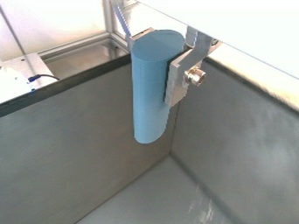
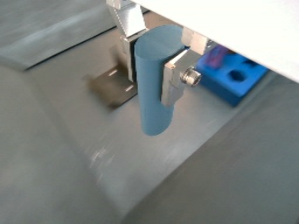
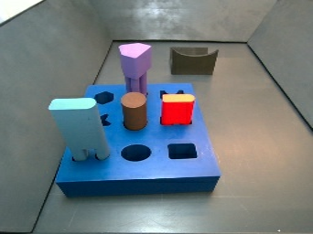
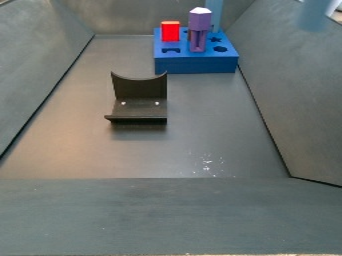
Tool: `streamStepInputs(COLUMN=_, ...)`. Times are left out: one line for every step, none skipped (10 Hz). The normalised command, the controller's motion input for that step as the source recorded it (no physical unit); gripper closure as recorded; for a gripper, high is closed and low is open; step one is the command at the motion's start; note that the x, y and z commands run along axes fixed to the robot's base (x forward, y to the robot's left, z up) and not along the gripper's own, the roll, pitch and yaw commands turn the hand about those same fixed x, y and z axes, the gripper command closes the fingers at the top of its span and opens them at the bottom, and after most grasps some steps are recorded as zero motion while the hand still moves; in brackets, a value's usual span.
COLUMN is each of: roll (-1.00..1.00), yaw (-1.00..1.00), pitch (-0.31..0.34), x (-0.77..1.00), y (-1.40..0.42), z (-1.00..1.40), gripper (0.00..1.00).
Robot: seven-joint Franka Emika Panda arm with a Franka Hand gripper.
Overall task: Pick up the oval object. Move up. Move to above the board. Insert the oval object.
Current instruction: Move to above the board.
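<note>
The oval object (image 1: pixel 149 96) is a slim pale-blue column with a rounded top, and in both wrist views it hangs upright above the grey floor. My gripper (image 1: pixel 162 66) is shut on its upper part, with a silver finger plate (image 1: pixel 184 77) pressed against each side. In a wrist view the same oval object (image 2: pixel 155 105) sits in my gripper (image 2: pixel 155 66), and the blue board (image 2: pixel 233 74) lies off to one side of it, not beneath. The board (image 3: pixel 159 169) shows its shaped holes in a side view. Neither side view clearly shows my gripper.
The fixture (image 4: pixel 136 100) stands on the floor between the camera and the board (image 4: pixel 201 62), and behind the column (image 2: pixel 114 85). On the board stand a purple column (image 3: pixel 134 59), a brown cylinder (image 3: pixel 134 110), a red block (image 3: pixel 178 110) and a light-blue legged block (image 3: pixel 76 123). Grey walls enclose the floor.
</note>
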Motion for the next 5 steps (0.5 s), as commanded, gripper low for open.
streamStepInputs(roll=-0.18, yaw=-0.44, pitch=0.131, x=0.35, y=-1.00, z=0.13, gripper=1.00)
streamStepInputs(roll=-0.20, yaw=-0.28, pitch=0.119, x=0.36, y=-1.00, z=0.14, gripper=1.00)
streamStepInputs(roll=-0.12, yaw=-0.11, pitch=0.134, x=0.37, y=-1.00, z=0.14, gripper=1.00)
streamStepInputs(roll=-0.09, yaw=-0.06, pitch=0.139, x=0.37, y=-1.00, z=0.14, gripper=1.00)
streamStepInputs(roll=-0.02, yaw=-0.02, pitch=0.143, x=0.38, y=-1.00, z=0.14, gripper=1.00)
